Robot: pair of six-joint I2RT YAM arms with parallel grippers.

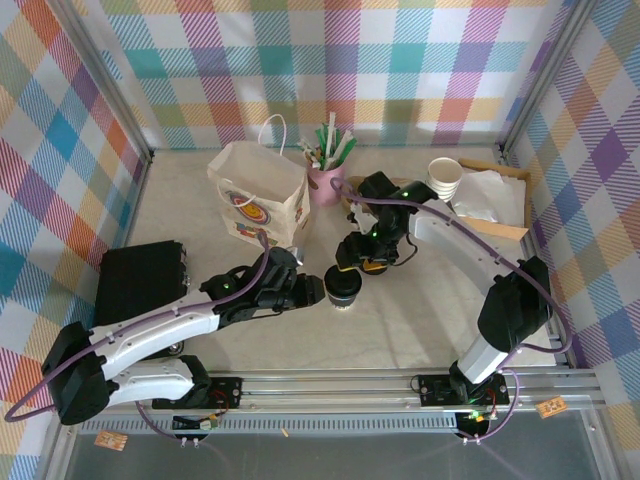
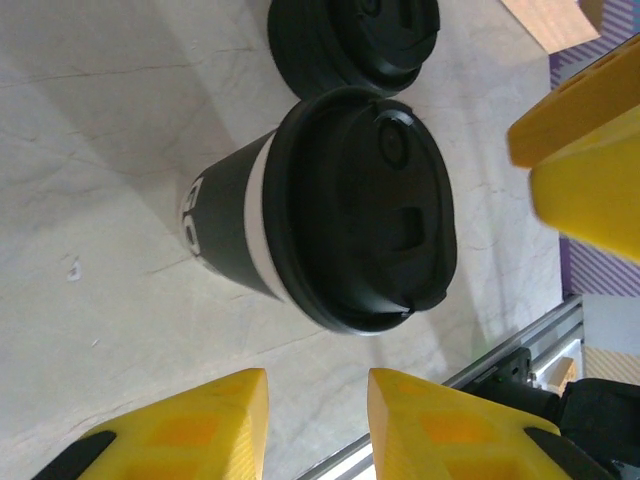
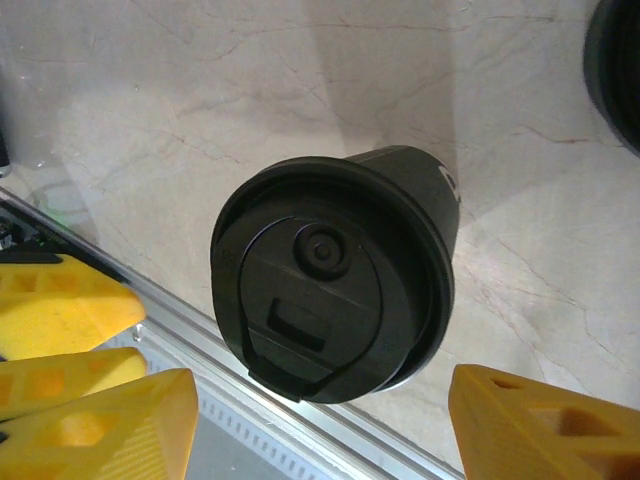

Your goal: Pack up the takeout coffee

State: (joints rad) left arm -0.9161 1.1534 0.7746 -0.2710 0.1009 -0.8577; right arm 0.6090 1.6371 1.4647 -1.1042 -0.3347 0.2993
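The takeout coffee (image 1: pixel 343 285) stands upright on the table with its black lid on, in front of the paper bag (image 1: pixel 262 195). In the left wrist view the takeout coffee (image 2: pixel 330 210) shows its black band, white strip and lid, just beyond my left gripper (image 2: pixel 318 410). That gripper's yellow fingers (image 2: pixel 215 425) stand apart with nothing between them. My left gripper (image 1: pixel 316 292) sits close to the cup's left side. My right gripper (image 1: pixel 364 262) hovers just behind and right of the cup. In the right wrist view the right gripper (image 3: pixel 325 425) is partly open above the lid (image 3: pixel 330 290), touching nothing.
A squat black lid stack (image 2: pixel 350 40) sits right behind the cup. A pink holder of straws (image 1: pixel 325 182), a stack of white cups (image 1: pixel 445 178) and a cardboard tray with napkins (image 1: pixel 490 205) stand at the back. A black box (image 1: pixel 140 280) lies left; the metal rail (image 1: pixel 330 385) runs along the near edge.
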